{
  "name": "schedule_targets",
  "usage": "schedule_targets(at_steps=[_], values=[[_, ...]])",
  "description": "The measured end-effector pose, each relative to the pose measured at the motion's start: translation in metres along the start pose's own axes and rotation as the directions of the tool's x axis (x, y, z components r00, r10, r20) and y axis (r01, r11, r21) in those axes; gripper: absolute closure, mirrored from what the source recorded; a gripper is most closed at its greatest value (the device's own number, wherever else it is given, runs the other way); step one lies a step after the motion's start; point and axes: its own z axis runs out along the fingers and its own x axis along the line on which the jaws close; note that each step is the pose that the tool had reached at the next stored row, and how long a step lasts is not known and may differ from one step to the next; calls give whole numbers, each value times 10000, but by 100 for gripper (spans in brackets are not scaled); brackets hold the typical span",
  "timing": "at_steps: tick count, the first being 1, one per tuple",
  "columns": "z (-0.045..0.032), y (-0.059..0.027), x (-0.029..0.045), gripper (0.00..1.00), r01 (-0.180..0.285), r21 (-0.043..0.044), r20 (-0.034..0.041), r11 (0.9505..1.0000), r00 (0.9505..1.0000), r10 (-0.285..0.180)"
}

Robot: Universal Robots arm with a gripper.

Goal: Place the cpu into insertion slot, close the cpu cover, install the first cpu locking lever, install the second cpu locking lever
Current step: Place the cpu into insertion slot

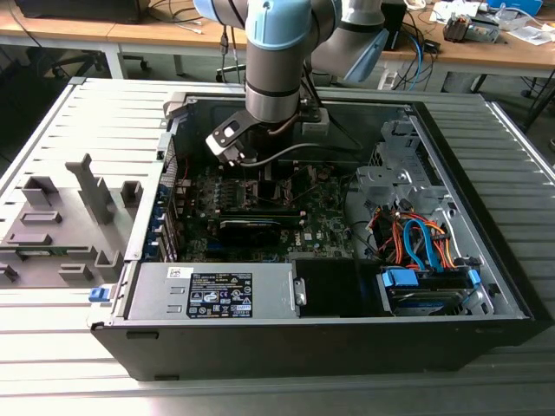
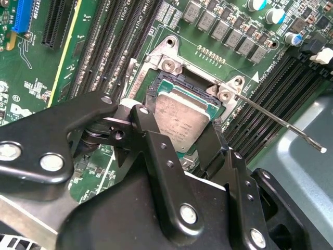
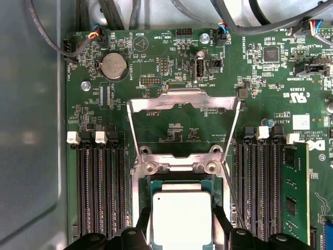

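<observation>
Gripper is lowered into the open computer case, over the green motherboard. The cpu cover is swung open from the insertion slot. The cpu is clasped between the fingers, right at the slot. A thin lever is raised beside it.

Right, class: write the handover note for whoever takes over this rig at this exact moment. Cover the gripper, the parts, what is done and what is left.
State of the gripper: shut on the cpu, gripping it from two opposite sides.
The cpu sits squarely over the insertion slot; I cannot tell whether it is fully seated.
The cpu cover is swung open, clear of the slot.
One locking lever sticks out free beside the slot, unlatched.
Done: the cpu is at the slot.
Left: letting go of the cpu once seated, closing the cover, latching both levers.
</observation>
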Motion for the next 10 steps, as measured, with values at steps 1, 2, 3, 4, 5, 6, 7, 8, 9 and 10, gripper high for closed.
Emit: schedule_targets(at_steps=[1, 2, 3, 4, 5, 6, 7, 8, 9, 10], values=[[0, 0, 0, 45, 9, 0, 0, 10000, 10000, -9], [0, 0, 0, 45, 11, 1, 1, 10000, 10000, -11], [0, 1, 0, 45, 11, 1, 1, 10000, 10000, -11], [1, 2, 0, 45, 13, 1, 1, 10000, 10000, -13], [1, 2, 0, 45, 13, 1, 1, 10000, 10000, -13], [1, 5, 0, 45, 14, 0, 1, 10000, 10000, -14], [2, 8, 0, 45, 17, 0, 1, 10000, 10000, -17], [2, 9, 0, 45, 19, 1, 2, 10000, 10000, -19], [3, 10, 0, 45, 24, 0, 1, 10000, 10000, -24], [3, 10, 0, 45, 26, 1, 1, 10000, 10000, -26]])
